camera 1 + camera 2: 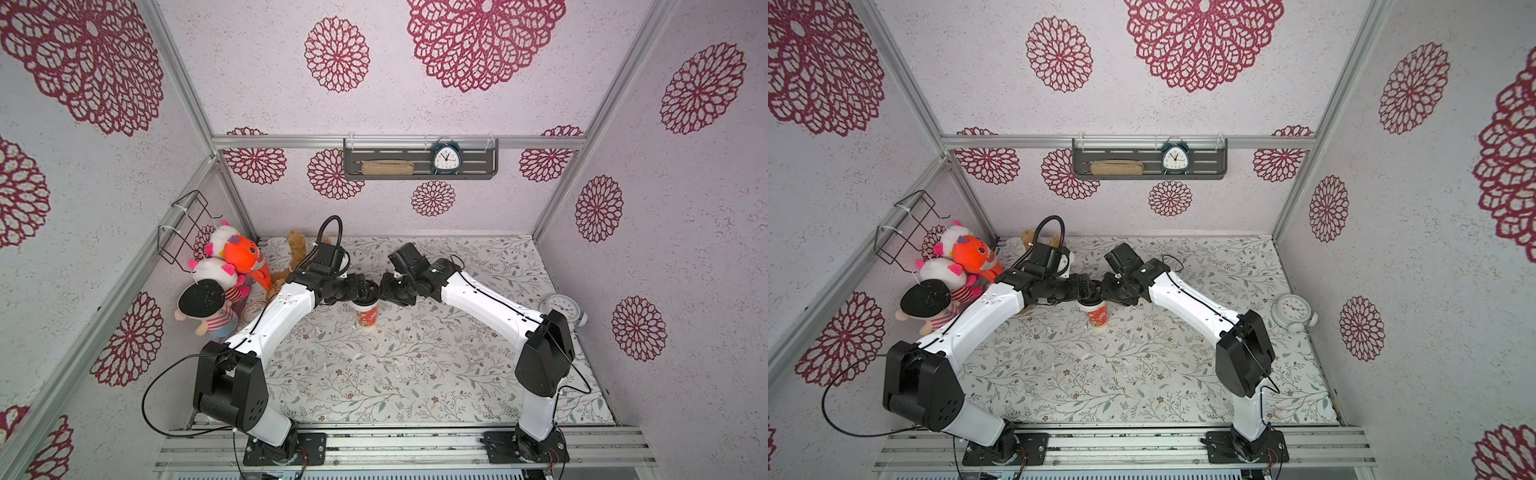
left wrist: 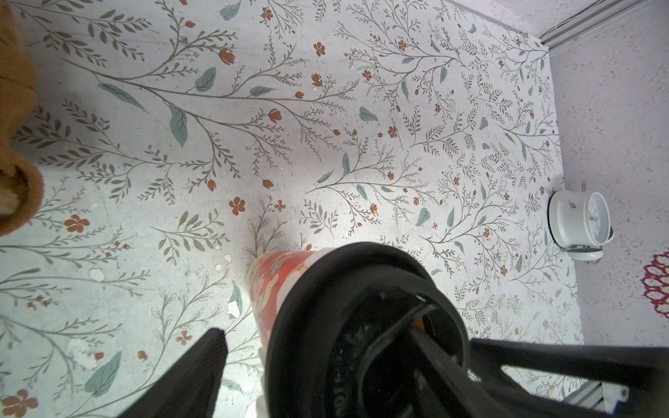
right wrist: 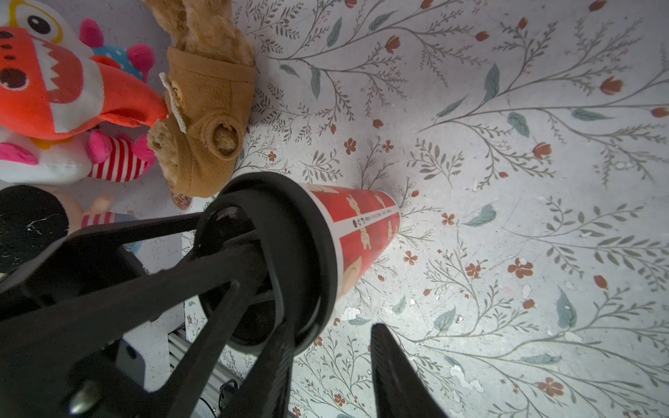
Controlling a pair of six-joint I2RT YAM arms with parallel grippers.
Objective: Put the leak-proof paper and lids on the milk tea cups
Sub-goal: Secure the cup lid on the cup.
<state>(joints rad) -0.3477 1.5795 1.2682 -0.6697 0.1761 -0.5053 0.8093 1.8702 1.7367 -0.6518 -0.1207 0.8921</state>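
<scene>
Milk tea cup (image 1: 367,318) stands mid-surface (image 1: 415,374), black lid (image 2: 307,289) on. Left claw (image 2: 315,331) and right claw (image 3: 333,327), the left wide open, the right partly closed, straddle its rim. Room in front; plush toys (image 1: 224,274) close left, alarm clock (image 1: 561,307) far right.

Floral-print table (image 1: 415,374): cup (image 1: 366,318) standing upright mid-table, white clock (image 1: 561,305) at the right edge, plushies (image 1: 232,266) piled far-left.

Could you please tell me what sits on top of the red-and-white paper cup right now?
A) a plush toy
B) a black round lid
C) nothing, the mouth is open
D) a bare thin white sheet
B: both wrist views show a black round lid capping the upright cup, so its mouth is covered.
</scene>
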